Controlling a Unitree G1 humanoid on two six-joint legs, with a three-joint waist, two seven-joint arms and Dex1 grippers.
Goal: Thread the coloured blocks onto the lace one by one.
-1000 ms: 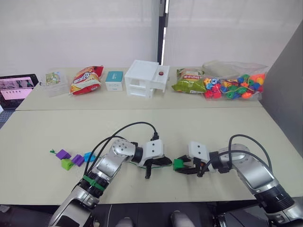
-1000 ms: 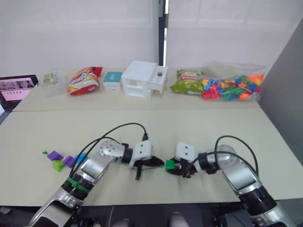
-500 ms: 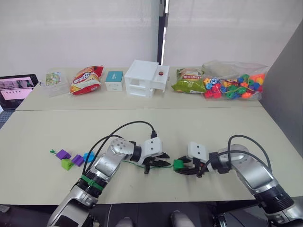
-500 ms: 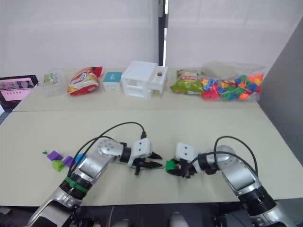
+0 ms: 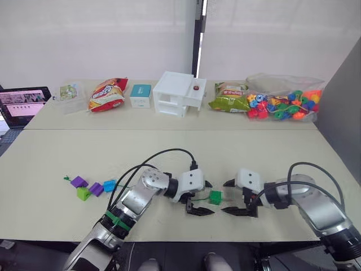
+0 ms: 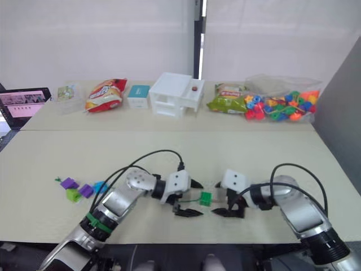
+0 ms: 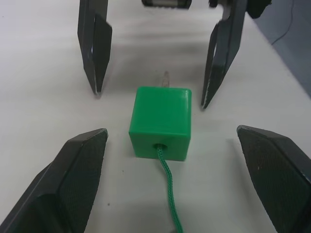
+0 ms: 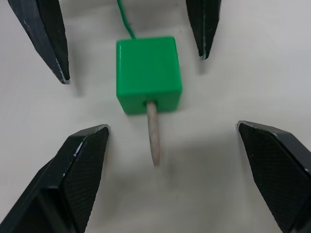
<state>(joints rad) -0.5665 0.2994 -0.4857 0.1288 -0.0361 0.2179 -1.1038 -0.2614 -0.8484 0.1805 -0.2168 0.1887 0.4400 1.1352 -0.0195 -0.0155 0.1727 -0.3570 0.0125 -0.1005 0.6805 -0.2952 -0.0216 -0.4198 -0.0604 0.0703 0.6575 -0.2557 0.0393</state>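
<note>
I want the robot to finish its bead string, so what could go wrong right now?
1. The green block lies loose on the table, with both the left gripper and the right gripper open around it. A nudge might slide it off the lace's stiff tip, which pokes well out of it.
2. The thin green lace trails free, so it may be hard to grab.
3. The other blocks lie far off to the left, a long reach.
</note>
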